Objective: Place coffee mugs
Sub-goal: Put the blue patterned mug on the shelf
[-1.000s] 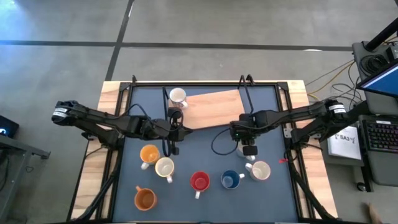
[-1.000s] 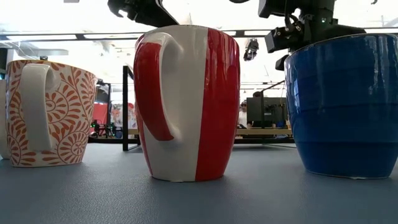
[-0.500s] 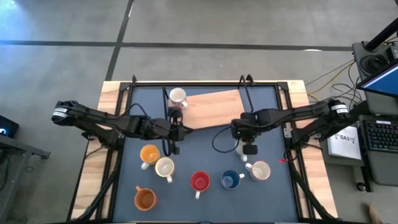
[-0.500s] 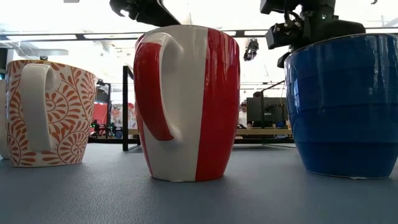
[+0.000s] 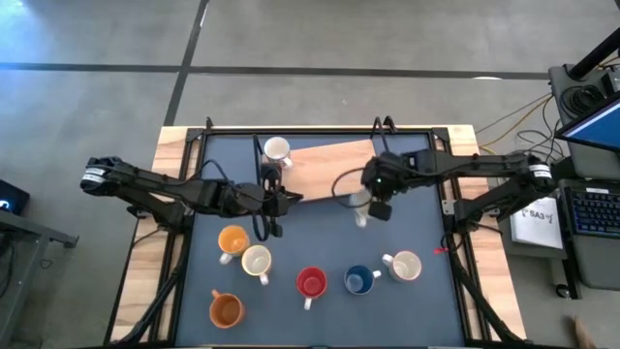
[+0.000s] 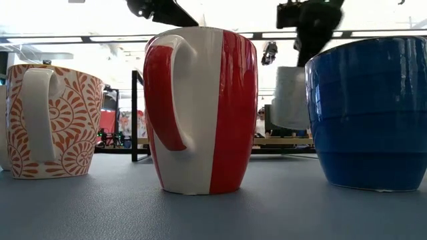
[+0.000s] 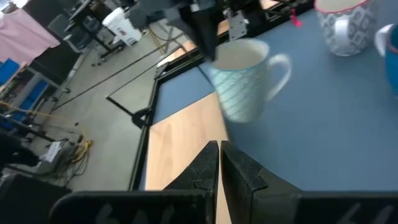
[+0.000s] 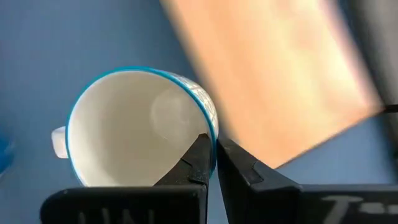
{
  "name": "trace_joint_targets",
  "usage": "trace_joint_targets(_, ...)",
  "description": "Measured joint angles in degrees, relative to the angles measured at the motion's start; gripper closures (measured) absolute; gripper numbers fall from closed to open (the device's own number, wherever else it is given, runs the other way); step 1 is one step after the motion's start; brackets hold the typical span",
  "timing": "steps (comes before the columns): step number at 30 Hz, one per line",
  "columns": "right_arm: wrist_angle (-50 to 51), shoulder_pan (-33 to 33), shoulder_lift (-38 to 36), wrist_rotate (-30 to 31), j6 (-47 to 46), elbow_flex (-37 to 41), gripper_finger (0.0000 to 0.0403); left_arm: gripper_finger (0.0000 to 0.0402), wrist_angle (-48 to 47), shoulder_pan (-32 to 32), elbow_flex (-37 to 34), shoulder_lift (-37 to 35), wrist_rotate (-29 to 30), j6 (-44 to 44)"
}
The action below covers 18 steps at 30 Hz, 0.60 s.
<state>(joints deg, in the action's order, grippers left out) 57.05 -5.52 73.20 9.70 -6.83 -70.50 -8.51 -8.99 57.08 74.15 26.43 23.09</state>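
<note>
Carrying step — right gripper [image 8: 210, 163] pinching rim of teal-patterned white mug [image 8: 140, 127], lifted toward wooden board [image 5: 329, 167]. Left gripper [image 7: 221, 163] pressed together, waiting. Next — gentle upright lowering onto board.

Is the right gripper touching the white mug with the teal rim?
Touching. In the right wrist view, the right gripper has its fingers pinching the rim of the teal-rimmed mug.

robotics lab: monitors [image 6: 287, 119], cabled workbenches [image 7: 127, 28]

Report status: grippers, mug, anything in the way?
Right gripper shut on white mug, airborne near wooden board. Left gripper shut, empty, waiting at the board's edge. Nothing in the way.
</note>
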Motion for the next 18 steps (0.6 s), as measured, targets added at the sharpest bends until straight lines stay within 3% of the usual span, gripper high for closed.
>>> trace_joint_targets(7, -3.54, -2.3, 3.34, 11.82, -3.06, -4.12, 0.0392, 0.0402, 0.0, 0.04, 0.0, 0.0, 0.18, 0.05)
trace_joint_targets(18, -10.48, -9.09, 8.58, 10.37, -6.1, -5.21, 0.0392, 0.0402, 0.0, 0.11, 0.0, 0.0, 0.18, 0.44)
